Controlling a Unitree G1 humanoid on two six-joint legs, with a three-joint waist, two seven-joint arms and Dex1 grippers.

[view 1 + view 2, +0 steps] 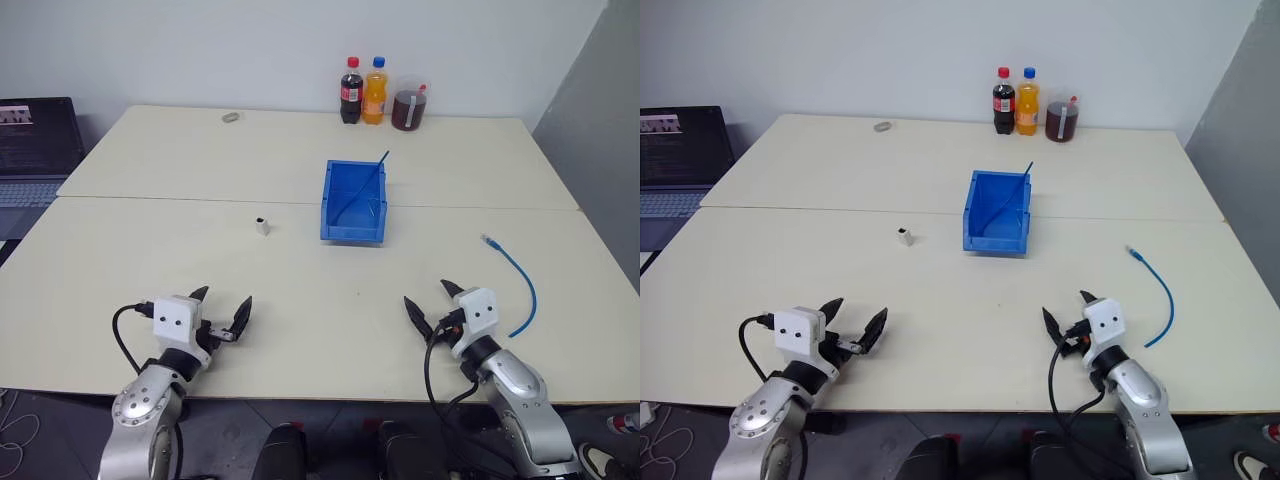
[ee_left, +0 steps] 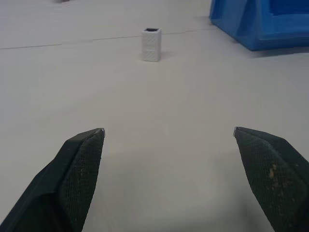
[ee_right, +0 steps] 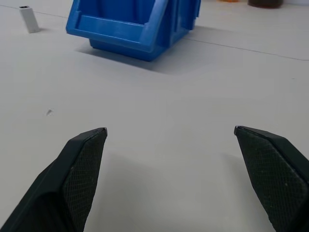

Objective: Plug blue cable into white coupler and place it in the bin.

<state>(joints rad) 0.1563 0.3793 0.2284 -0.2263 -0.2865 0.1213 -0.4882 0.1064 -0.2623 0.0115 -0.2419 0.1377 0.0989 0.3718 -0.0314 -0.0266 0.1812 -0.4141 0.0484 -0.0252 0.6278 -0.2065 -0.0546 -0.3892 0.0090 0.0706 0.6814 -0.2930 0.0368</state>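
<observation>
Right of the bin (image 1: 354, 203), the blue cable (image 1: 520, 283) is lying lengthwise beside the spread, empty right end effector (image 1: 433, 304); the white coupler (image 1: 262, 226) is standing left, facing the spread left end effector (image 1: 222, 309).

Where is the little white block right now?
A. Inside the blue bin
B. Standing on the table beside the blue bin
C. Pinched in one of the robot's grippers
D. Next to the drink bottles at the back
B: the white coupler stands upright on the table, off to one side of the bin, untouched by either gripper.
</observation>
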